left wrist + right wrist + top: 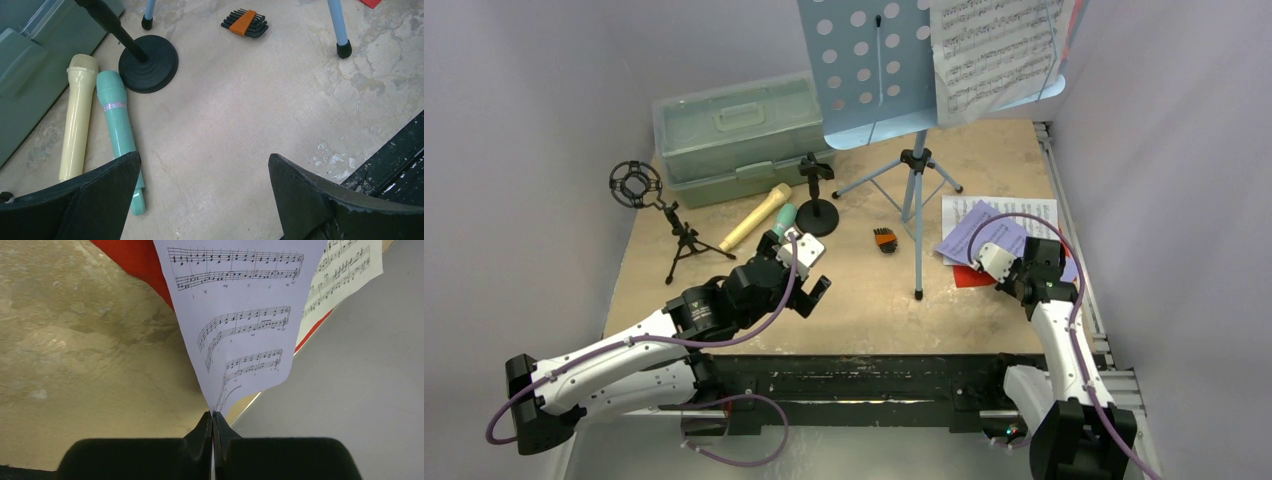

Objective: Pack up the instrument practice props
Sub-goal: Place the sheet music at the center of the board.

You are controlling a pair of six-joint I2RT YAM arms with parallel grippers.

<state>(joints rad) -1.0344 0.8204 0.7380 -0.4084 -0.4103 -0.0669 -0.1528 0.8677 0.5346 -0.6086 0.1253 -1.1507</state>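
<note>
Barely begun, judging by how things lie. Pinching the near edge of the purple sheet (240, 315) in the right gripper (213, 417), jaws pressed together on the paper, at the right side of the table (844, 300). Under and beside it, overlapping on the tabletop: a red sheet (135, 260) and a white sheet (345, 270), neither of them gripped. Further back, upright on its tripod legs, the music rack (864, 70), with another printed page (994, 50) leaning on its right half. Over on the left, lying side by side: the tan microphone (77, 120) and the teal microphone (117, 130), heads just beside the round-base holder (148, 62), also upright. Hovering over their handle ends with the left gripper (205, 165), jaws wide apart, gripping nothing. Well to the left of those, standing on its own small tripod, the ring-top holder (649, 200). At the back left of the table, the green case (734, 135), lid apparently down; cannot tell through the cloudy plastic whether anything is inside. Among the rack's legs, a small set of hex keys (884, 240), probably no part of the job. Left to do, on this reading, nearly everything: open the case, gather all the sheets, both microphones and both holders, and deal with the rack.
</note>
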